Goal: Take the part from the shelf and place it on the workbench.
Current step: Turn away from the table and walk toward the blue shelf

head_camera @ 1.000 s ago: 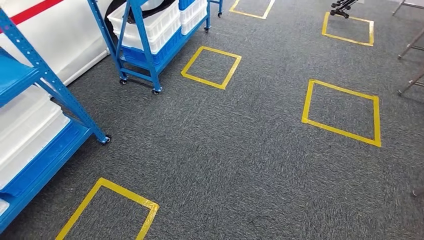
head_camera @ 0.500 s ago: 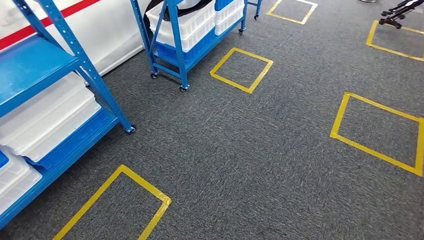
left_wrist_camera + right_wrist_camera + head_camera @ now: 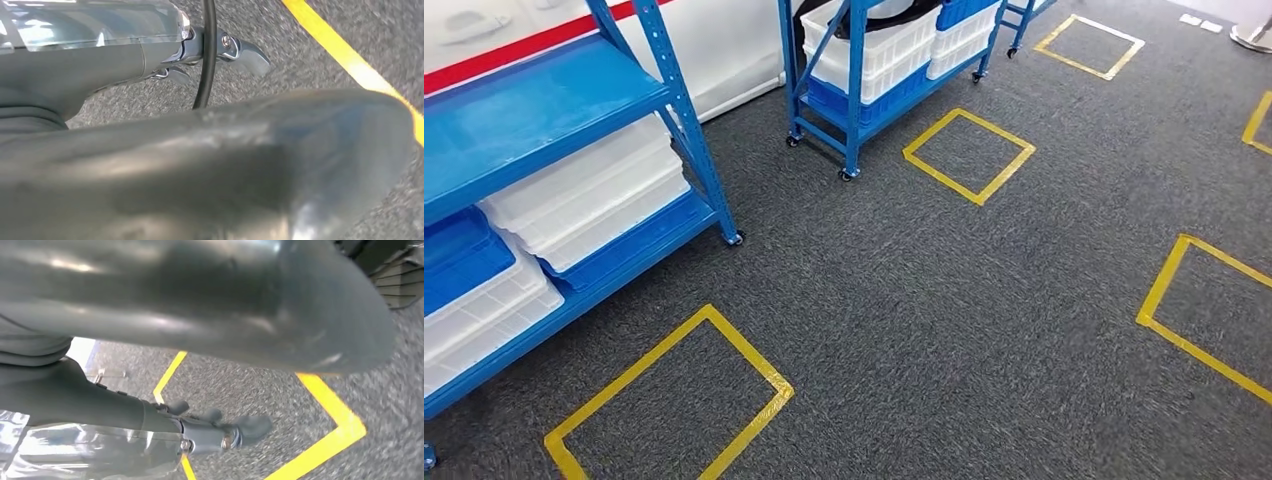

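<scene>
Your left hand point(image 3: 100, 65) hung loose, its fingers point(image 3: 250, 55) spread and holding nothing, with yellow tape point(image 3: 345, 55) just past them. Your right hand point(image 3: 125, 410) hung loose too, holding nothing. The shelf point(image 3: 544, 110) held white bins point(image 3: 589, 195). You could not tell where the part was.

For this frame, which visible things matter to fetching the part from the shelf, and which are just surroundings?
Belongs to the job:
- near blue shelf
- white trays on it
- left hand, holding nothing
- right hand, holding nothing

Just surroundings:
- far blue shelf cart
- yellow tape squares
- grey carpet

No part is identifiable yet.
</scene>
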Robot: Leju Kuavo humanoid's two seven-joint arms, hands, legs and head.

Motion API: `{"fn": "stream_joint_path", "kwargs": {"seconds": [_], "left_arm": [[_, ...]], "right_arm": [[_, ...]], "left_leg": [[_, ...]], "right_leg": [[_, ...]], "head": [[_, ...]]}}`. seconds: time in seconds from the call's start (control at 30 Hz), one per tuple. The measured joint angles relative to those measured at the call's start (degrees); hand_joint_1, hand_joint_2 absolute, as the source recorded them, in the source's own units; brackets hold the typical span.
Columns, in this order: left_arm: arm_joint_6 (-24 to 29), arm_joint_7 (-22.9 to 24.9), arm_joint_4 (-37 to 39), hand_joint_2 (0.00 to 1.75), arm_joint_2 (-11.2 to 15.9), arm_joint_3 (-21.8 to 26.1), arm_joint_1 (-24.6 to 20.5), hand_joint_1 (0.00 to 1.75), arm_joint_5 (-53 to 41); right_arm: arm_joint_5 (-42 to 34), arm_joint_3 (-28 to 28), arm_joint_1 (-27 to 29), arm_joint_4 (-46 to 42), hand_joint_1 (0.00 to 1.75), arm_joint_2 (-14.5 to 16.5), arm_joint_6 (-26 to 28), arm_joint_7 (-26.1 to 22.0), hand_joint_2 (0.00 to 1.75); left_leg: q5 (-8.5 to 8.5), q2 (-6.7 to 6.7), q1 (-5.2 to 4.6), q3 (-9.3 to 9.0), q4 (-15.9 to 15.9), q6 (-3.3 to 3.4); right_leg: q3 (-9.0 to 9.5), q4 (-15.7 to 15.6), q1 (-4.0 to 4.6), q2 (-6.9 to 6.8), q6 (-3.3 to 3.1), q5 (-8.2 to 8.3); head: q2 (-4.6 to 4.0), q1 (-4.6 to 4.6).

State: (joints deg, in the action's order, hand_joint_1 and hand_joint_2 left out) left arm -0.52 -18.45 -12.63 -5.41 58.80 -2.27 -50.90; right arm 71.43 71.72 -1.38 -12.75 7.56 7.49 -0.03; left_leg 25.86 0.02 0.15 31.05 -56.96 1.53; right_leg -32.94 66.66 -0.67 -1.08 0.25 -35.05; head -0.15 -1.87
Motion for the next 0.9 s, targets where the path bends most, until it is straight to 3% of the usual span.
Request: {"fn": "stream_joint_path", "kwargs": {"seconds": [0.07,0.1,0.17,0.23,0.3,0.37,0.4,0.47,0.53,0.57,0.6,0.63,0.7,0.77,0.8,0.87,0.9], "left_arm": [[0.1,0.1,0.0,0.0,0.0,0.1,-0.1,0.0,0.0],[0.1,0.1,0.0,0.0,0.0,0.2,-0.1,0.0,0.0],[0.3,0.1,0.0,0.0,0.0,0.4,0.0,0.0,0.0],[0.3,0.0,0.0,0.0,0.0,0.6,0.0,0.0,-0.1],[0.3,-0.1,0.0,0.0,-0.1,0.8,0.0,0.0,-0.2],[0.4,-0.2,0.0,0.0,-0.1,1.0,0.1,0.0,-0.3],[0.5,-0.3,0.0,0.0,-0.1,1.0,0.2,0.0,-0.3],[0.5,-0.3,0.0,0.0,-0.2,1.0,0.2,0.0,-0.4],[0.6,-0.3,0.0,0.0,-0.2,1.1,0.1,0.0,-0.5],[0.6,-0.3,0.0,0.0,-0.2,1.1,0.0,0.0,-0.5],[0.6,-0.3,0.0,0.0,-0.2,1.1,0.0,0.0,-0.5],[0.6,-0.3,0.0,0.0,-0.2,1.1,0.1,0.0,-0.6],[0.6,-0.3,0.0,0.0,-0.2,1.2,0.2,0.0,-0.8],[0.6,-0.3,0.0,0.0,-0.2,1.3,0.1,0.0,-1.0],[0.6,-0.3,0.0,0.0,-0.2,1.4,0.0,0.0,-1.0],[0.6,-0.2,0.0,0.0,-0.2,1.5,0.2,0.0,-1.1],[0.6,-0.2,0.0,0.0,-0.2,1.5,0.3,0.0,-1.1]], "right_arm": [[0.1,0.0,0.1,0.0,0.0,0.3,0.0,0.0,0.0],[0.1,0.1,0.2,0.0,0.0,0.4,0.0,0.0,0.0],[0.2,0.1,0.3,0.0,0.0,0.5,0.0,0.1,0.0],[0.2,0.1,0.3,0.0,0.0,0.5,0.0,0.2,0.0],[0.3,0.2,0.3,0.0,0.0,0.5,0.0,0.3,0.0],[0.3,0.2,0.1,0.0,0.0,0.5,0.0,0.3,0.0],[0.4,0.3,0.1,0.0,0.0,0.5,0.0,0.3,0.0],[0.4,0.4,0.1,0.0,0.0,0.5,0.0,0.4,0.0],[0.4,0.5,0.4,0.0,0.0,0.3,0.0,0.4,0.0],[0.4,0.5,0.5,0.0,0.0,0.2,0.0,0.4,0.0],[0.4,0.5,0.6,0.0,0.0,0.0,0.0,0.4,0.0],[0.5,0.5,0.5,0.0,0.0,-0.1,0.0,0.4,0.0],[0.7,0.6,0.5,0.0,0.0,-0.3,0.0,0.3,0.0],[0.8,0.7,0.4,0.0,0.0,-0.3,-0.1,0.2,0.0],[0.9,0.8,0.4,0.0,0.0,-0.3,-0.1,0.2,0.0],[1.0,0.8,0.0,0.0,0.0,-0.3,-0.1,0.1,0.0],[1.0,0.9,-0.1,0.0,0.0,-0.3,-0.1,0.1,0.0]], "left_leg": [[-0.08,-1.4,-0.14,0.2,-0.1,0.19],[-0.07,-2.18,-0.17,0.21,-0.2,0.19],[-0.01,-3.83,-0.16,0.12,-0.4,0.09],[0.12,-5.26,-0.14,0.24,-0.7,-0.24],[0.13,-6.2,-0.06,0.61,-0.8,-0.85],[0.0,-7.15,0.03,0.83,-0.6,-1.62],[0.22,-6.8,0.04,0.97,-0.9,-1.91],[2.35,-4.29,0.0,2.36,-4.0,-2.44],[6.27,-1.51,0.17,5.81,-11.2,-2.88],[7.65,-0.98,0.3,7.44,-14.6,-3.11],[7.94,-0.7,0.41,8.23,-16.4,-3.29],[7.09,-0.46,0.51,7.9,-15.9,-3.42],[3.47,1.09,0.58,4.26,-9.3,-3.39],[1.12,3.26,0.3,0.72,-2.6,-2.86],[0.8,3.86,0.14,0.05,-1.1,-2.5],[0.75,2.9,-0.02,0.21,-0.7,-1.75],[0.61,2.35,0.04,0.18,-0.5,-1.36]], "right_leg": [[-3.62,6.5,-0.07,0.79,0.01,-2.14],[-4.28,7.2,-0.09,0.87,-0.01,-1.5],[-2.47,2.1,-0.15,1.45,-0.22,2.76],[0.55,-5.3,-0.13,3.67,-0.49,6.3],[1.57,-8.0,0.05,4.88,-0.69,6.95],[1.67,-8.3,0.14,3.8,-1.19,7.18],[1.82,-8.6,0.09,3.16,-1.54,7.32],[2.02,-9.1,-0.19,1.69,-2.27,7.56],[2.03,-9.3,-0.1,0.1,-2.63,7.5],[2.02,-9.2,-0.07,-0.79,-2.69,7.43],[2.03,-9.2,-0.06,-1.59,-2.68,7.36],[2.09,-9.2,-0.07,-2.35,-2.6,7.26],[2.43,-9.1,-0.08,-3.75,-2.28,6.97],[2.83,-9.0,0.19,-5.0,-1.66,6.56],[2.99,-8.9,0.34,-5.57,-1.34,6.41],[3.29,-9.0,0.39,-6.59,-0.74,6.32],[3.43,-8.9,0.22,-6.45,-0.36,6.13]], "head": [[0.0,-0.01],[0.0,-0.01],[0.0,-0.01],[0.0,0.0],[0.0,-0.01],[0.0,-0.01],[0.0,-0.01],[0.0,-0.02],[0.0,-0.03],[0.0,-0.03],[0.0,-0.02],[0.0,-0.03],[0.0,-0.03],[0.0,-0.02],[0.0,-0.02],[0.0,-0.01],[0.0,-0.01]]}}
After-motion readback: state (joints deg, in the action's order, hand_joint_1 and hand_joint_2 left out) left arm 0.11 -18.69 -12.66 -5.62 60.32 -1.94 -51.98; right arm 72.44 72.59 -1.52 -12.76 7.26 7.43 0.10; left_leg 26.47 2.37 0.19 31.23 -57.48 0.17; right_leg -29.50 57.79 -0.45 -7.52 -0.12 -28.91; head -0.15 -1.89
